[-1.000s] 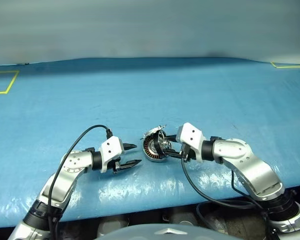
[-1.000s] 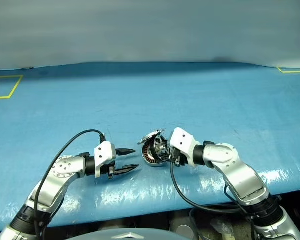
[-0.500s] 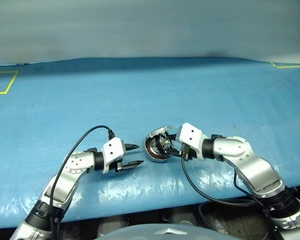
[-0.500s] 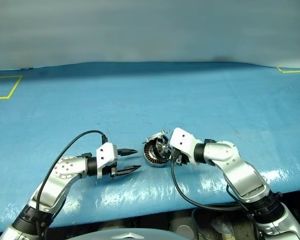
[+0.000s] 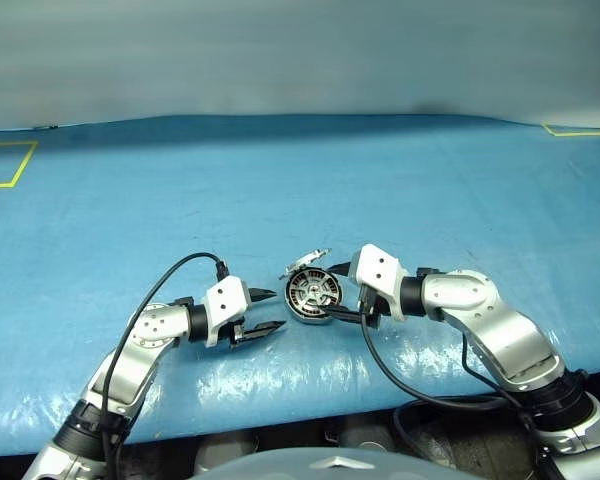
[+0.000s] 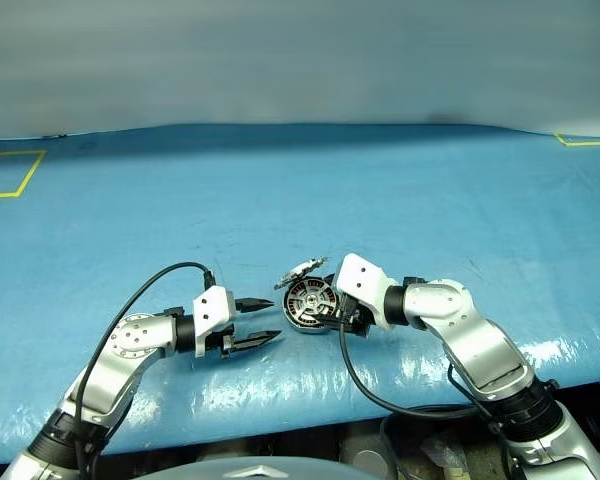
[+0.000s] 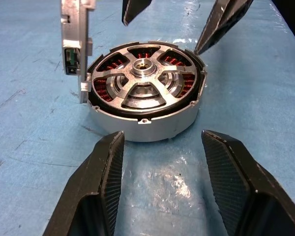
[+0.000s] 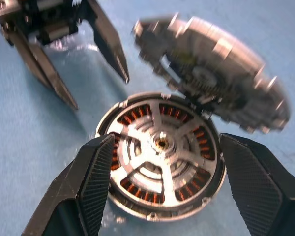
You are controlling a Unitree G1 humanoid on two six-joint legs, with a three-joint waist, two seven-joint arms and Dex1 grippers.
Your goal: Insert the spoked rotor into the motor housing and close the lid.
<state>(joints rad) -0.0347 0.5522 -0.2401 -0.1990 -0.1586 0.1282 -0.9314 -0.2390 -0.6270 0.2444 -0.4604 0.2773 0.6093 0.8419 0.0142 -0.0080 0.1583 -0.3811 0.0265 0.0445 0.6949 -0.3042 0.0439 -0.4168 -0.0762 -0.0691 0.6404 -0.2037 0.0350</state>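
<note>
Table [image 5: 400, 180]: wide blue sheet, smooth, a little glossy and wrinkled at the near edge.
My right gripper [image 8: 160, 172]: fingers apart, one on each side of the motor housing and holding nothing; the black pads have a fine grid texture.
My left gripper [image 7: 160, 157]: fingers apart and empty, just left of the housing, pointing at it.
Motor housing [image 7: 145, 115]: round shallow silver-grey case, lying flat on the sheet between my two grippers, with copper-brown windings inside.
Lid [image 8: 216, 73]: round grey disc with teeth on the rim, standing open at the far left edge of the housing, joined there.
Spoked rotor [image 7: 145, 86]: shiny wheel with a central hub, seated inside the housing, I think fully.
Step in hand: making sure the rotor is seated. Then I should push the lid down slowly from its free edge, with the left gripper steadying the case so it does not slide.
</note>
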